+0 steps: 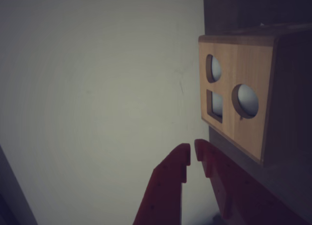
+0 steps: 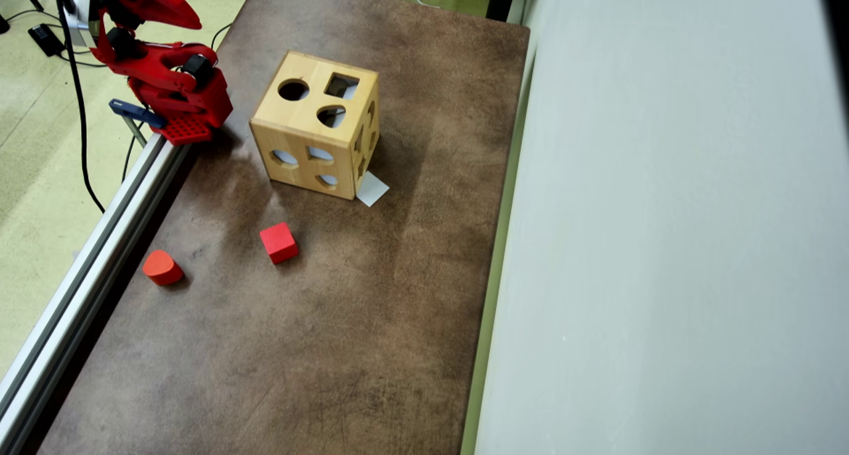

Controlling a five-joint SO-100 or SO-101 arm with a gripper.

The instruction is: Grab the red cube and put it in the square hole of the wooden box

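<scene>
Small bright red cube (image 2: 278,242) sits on brown table (image 2: 371,322), down-left of big pale wooden box (image 2: 317,125) in overhead view. Far from red gripper (image 1: 192,154), not held. Jaws almost closed, empty. Square hole (image 2: 341,85) on top.

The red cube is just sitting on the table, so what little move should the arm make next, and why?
Probably swing out and down toward the red cube. The gripper looks nearly shut with nothing between its fingertips, and the wrist view shows only the wooden box, not the cube. The cube lies loose on the table, apart from the box and from the orange-red block. It should open on the way.
</scene>
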